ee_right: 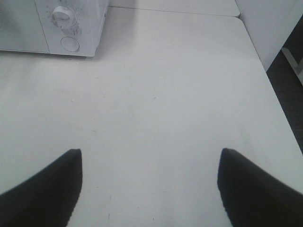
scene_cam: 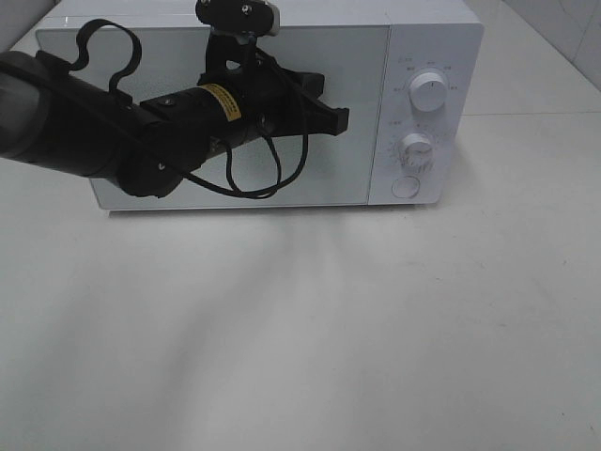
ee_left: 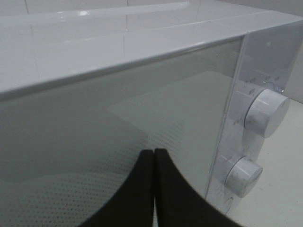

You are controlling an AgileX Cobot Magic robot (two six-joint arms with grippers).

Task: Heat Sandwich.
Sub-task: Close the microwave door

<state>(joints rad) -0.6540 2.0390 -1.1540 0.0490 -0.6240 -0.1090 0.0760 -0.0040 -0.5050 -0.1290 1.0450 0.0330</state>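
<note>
Pressed together: left pincer [ee_left: 154, 150], close before the microwave door [scene_cam: 357, 66] — knobs [scene_cam: 429, 94] just further along that front, nearer this arm. Spread wide, holding nothing: right pincer [ee_right: 150, 152], over the counter [ee_right: 156, 94] off the microwave's knob end. No sandwich in sight (probably behind the shut door).

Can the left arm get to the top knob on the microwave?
Probably yes. The left gripper, shut, sits in front of the closed door, and nothing stands between it and the top knob.
</note>
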